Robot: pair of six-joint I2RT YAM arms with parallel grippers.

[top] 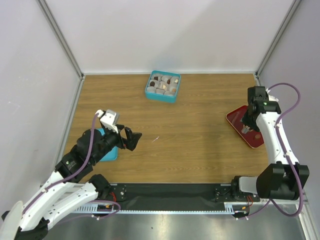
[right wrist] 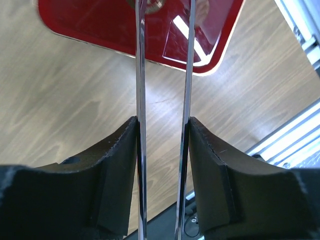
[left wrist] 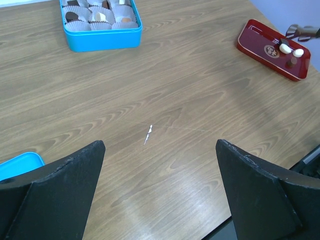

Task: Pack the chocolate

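Observation:
The teal box (top: pixel 162 86) stands at the far middle of the table, with crinkled paper cups and several chocolate pieces (top: pixel 157 79) in it; it also shows in the left wrist view (left wrist: pixel 102 42). More chocolate pieces (left wrist: pixel 285 48), two cream and one dark, lie on a red tray (top: pixel 234 119) at the right. My right gripper (top: pixel 248 117) is shut on long metal tweezers (right wrist: pixel 141 75), whose two arms stand apart and point down at the red tray (right wrist: pixel 90 20). My left gripper (top: pixel 129 138) is open and empty, high over bare wood (left wrist: pixel 160 145).
A teal lid (top: pixel 107 152) lies under my left arm near the table's left front; its corner shows in the left wrist view (left wrist: pixel 20 162). A small white speck (left wrist: pixel 148 134) lies mid-table. White walls enclose three sides. A black strip runs along the near edge.

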